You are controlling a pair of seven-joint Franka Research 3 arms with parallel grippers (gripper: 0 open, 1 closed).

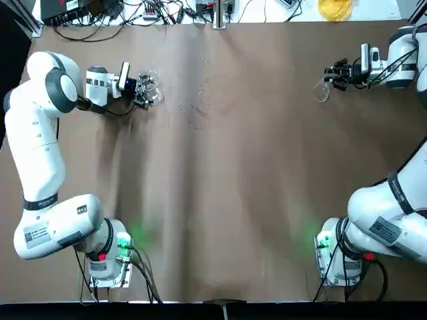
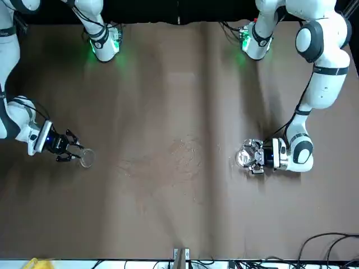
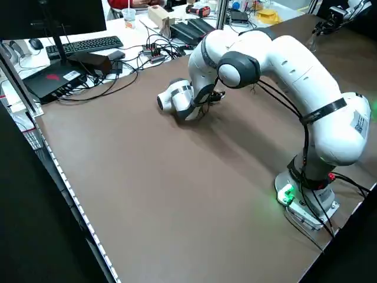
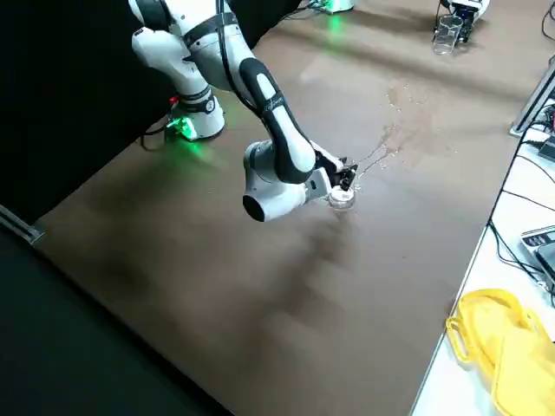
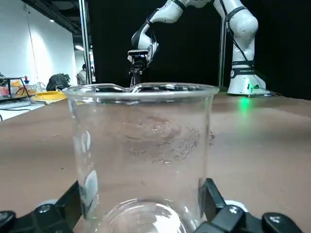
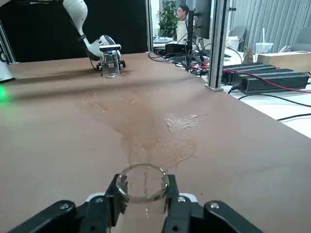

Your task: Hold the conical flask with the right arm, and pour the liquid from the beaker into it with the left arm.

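Conical flask (image 6: 143, 187) pinched at neck by right gripper (image 6: 143, 204) for steadying; beaker (image 5: 141, 155), far across tabletop (image 1: 220, 187) from flask, between left gripper's open fingers, upright, unpoured.

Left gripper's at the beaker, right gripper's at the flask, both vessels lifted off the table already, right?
Not lifted. The front view shows the beaker at the left gripper and the conical flask at the right gripper, both low against the table; in the right wrist view the flask stands on the tabletop between the fingers. The gripper pairing is right.
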